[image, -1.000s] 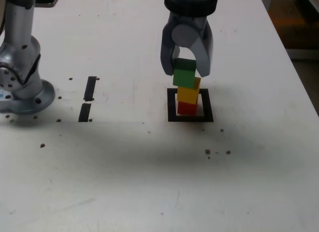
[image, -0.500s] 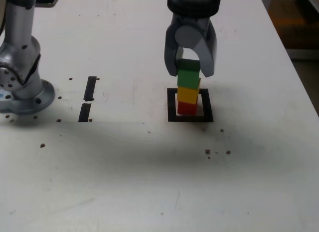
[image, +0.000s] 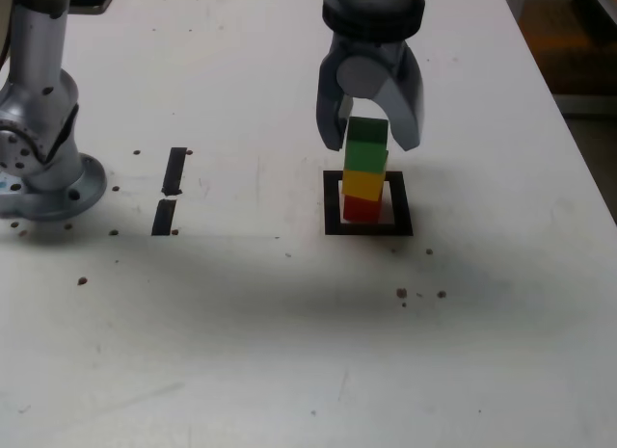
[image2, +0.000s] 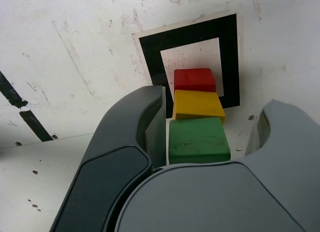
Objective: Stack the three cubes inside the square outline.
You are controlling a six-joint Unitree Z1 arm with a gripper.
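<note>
three cubes stacked inside the square outline (image: 333,202)

the gripper (image: 371,130) fingers are released around the green cube (image: 366,144), above yellow (image: 362,184) and red (image: 362,209); a finger brushing it could topple the stack.

The grey moulded-plastic two-finger gripper (image: 370,140) has curved, tapering fingers joined at a round pale-grey hub, beneath a black cylindrical wrist collar (image: 372,9). The silver metal arm base (image: 40,149) is a rounded housing on a circular flange, with small dark screw holes.
</note>
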